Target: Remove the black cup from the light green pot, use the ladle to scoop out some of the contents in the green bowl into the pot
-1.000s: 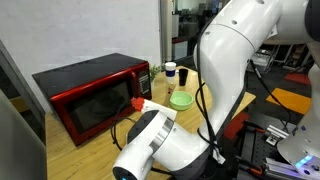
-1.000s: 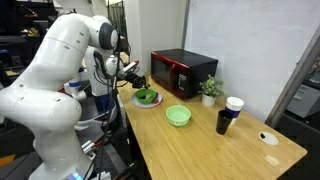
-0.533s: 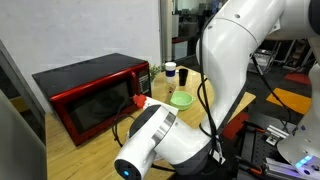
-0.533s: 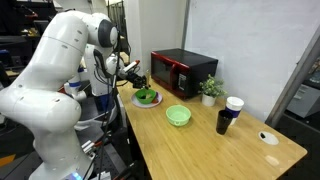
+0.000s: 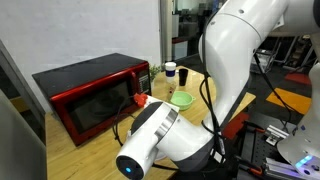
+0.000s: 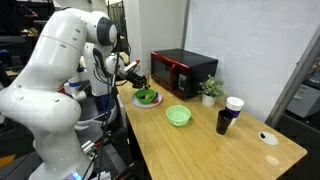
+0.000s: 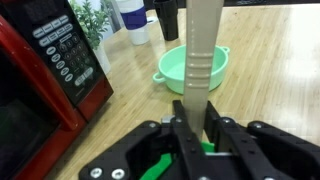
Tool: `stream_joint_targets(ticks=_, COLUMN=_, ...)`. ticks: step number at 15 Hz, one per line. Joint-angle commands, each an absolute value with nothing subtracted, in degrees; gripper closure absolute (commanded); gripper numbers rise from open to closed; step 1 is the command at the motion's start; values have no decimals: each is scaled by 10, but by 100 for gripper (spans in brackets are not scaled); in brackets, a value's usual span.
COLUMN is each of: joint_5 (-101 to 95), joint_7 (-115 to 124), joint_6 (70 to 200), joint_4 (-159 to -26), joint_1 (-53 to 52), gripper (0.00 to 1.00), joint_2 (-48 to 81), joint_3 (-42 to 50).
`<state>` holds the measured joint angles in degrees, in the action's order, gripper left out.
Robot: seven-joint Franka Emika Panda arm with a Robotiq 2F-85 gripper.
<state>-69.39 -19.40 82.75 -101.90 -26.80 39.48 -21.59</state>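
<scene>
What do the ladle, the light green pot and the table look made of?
The ladle: likely matte plastic; flat beige handle with moulded ridges.
The light green pot: probably plastic; uniform pale colour, soft sheen, small tab handles.
The table: wood or wood-look laminate; grain shows, cannot tell which.

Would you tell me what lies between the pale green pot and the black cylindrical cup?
Only bare wooden tabletop between pot and cup, in an exterior view.
</scene>
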Motion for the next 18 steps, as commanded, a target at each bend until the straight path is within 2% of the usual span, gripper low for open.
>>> stream_joint_targets(ticks=1, joint_5=-677, joint_7=-190, joint_6=878, joint_4=-1056, joint_1=-246, gripper=94, joint_2=365, joint_3=-224)
stream_joint_targets(ticks=18, joint_5=-664, joint_7=-197, joint_6=972, joint_4=-1122, joint_1=-227, gripper=94, joint_2=305, joint_3=-221)
